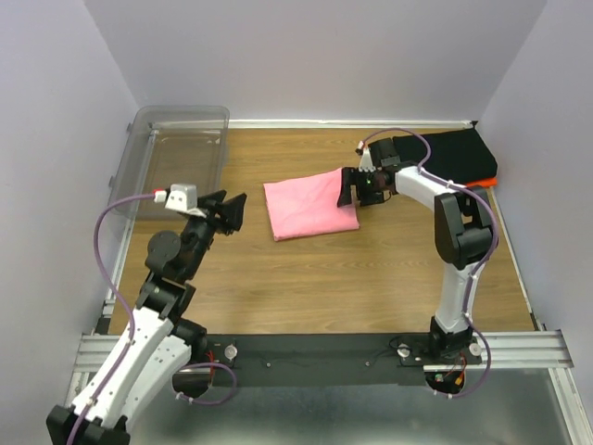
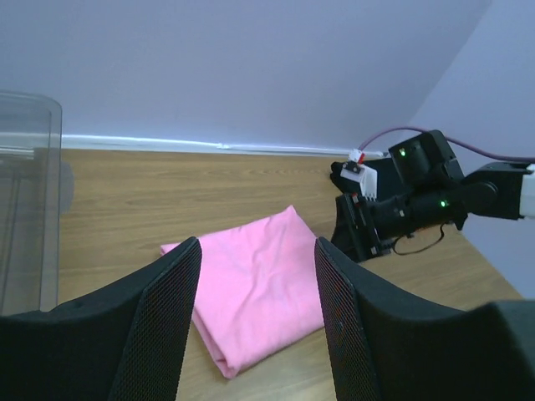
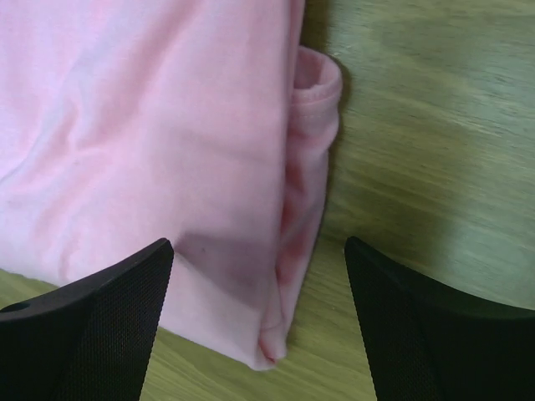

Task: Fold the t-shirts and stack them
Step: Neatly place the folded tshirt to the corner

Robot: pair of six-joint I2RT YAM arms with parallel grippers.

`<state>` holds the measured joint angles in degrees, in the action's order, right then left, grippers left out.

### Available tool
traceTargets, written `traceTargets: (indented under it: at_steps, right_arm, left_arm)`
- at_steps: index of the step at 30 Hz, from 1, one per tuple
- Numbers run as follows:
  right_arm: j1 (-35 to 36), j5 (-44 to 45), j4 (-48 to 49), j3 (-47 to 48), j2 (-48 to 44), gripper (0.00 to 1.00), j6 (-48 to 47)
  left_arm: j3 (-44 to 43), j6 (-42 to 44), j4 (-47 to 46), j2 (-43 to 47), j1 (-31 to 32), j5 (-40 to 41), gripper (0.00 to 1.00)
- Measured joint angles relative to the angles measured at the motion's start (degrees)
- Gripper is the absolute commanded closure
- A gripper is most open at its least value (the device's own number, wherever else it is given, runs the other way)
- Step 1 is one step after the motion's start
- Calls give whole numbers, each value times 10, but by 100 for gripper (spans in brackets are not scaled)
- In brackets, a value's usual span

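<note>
At the middle of the wooden table we see the pink t-shirt. It is folded into a rough rectangle and lies flat, a little turned against the table edges.

The right gripper is at the right edge of this shirt. Its two fingers stand wide apart and they do not clamp anything. From the right wrist camera, one finger is over the pink cloth and the other is over the bare wood, and the folded edge with its layers runs between them. A small rolled hem shows at the far end of this edge. Whether the fingertips touch the cloth, we cannot tell.

The left gripper is raised above the table to the left of the pink shirt, apart from it and pointing toward it. Its fingers are also spread, with nothing between them.

At the far right corner lies the folded black t-shirt. It is on top of the orange t-shirt, of which only a thin strip shows at the near side. The right arm hides a part of this pile.

At the far left stands the clear plastic bin, well apart from all the shirts.
</note>
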<state>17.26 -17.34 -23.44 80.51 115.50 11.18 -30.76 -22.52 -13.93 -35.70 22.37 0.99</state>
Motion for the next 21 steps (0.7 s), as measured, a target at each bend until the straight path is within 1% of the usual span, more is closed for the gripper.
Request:
traceTargets:
  at_steps: [3,5,8,13,17,18,19,20,21]
  right_arm:
    - [0,-30,21,0,7,10,16]
    - [0,-61,33,0,13,10,25]
    - [3,-99,46,0,21,12,36]
    - [19,-136,63,2,32,15,49]
    - [36,-146,72,8,43,29,61]
    - [40,-147,73,10,46,40,65]
    - [42,-146,75,11,49,47,69]
    - [42,-142,75,11,52,63,74]
    - [42,-143,76,11,55,73,74]
  left_arm:
    - [36,-8,28,63,0,0,35]
    - [44,-12,45,80,0,0,35]
    - [49,-16,73,97,0,-1,35]
    - [50,-26,86,107,0,-1,35]
    - [68,-47,77,108,0,-1,36]
    - [79,-57,72,107,0,-5,36]
    - [89,-65,66,105,0,-7,36]
    - [104,-76,59,100,0,-10,36]
    - [118,-87,55,94,0,-15,36]
